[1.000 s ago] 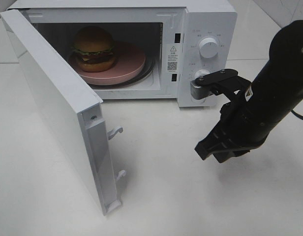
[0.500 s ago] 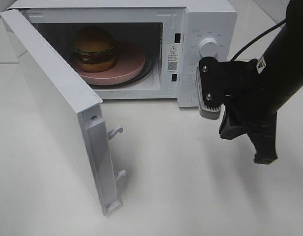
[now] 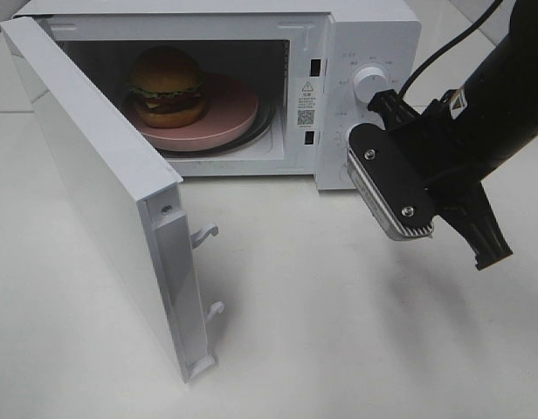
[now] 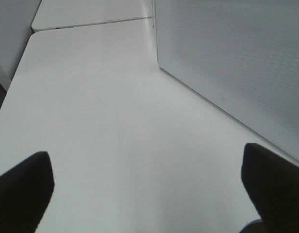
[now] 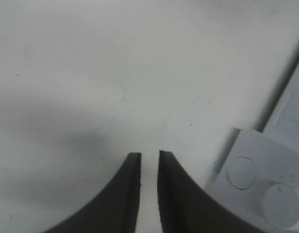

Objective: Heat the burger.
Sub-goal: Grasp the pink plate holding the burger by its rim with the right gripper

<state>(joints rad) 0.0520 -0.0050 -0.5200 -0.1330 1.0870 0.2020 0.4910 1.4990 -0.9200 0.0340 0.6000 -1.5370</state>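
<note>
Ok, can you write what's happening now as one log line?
burger: on pink plate inside microwave | door: open | left fingers: wide apart, empty | right fingers: narrow gap, empty

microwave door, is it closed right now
No, the microwave door is swung wide open, leaving the burger on the pink plate in plain sight inside.

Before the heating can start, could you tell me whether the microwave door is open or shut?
Open. The door stands wide to the left, and the burger on its pink plate shows inside the microwave.
</note>
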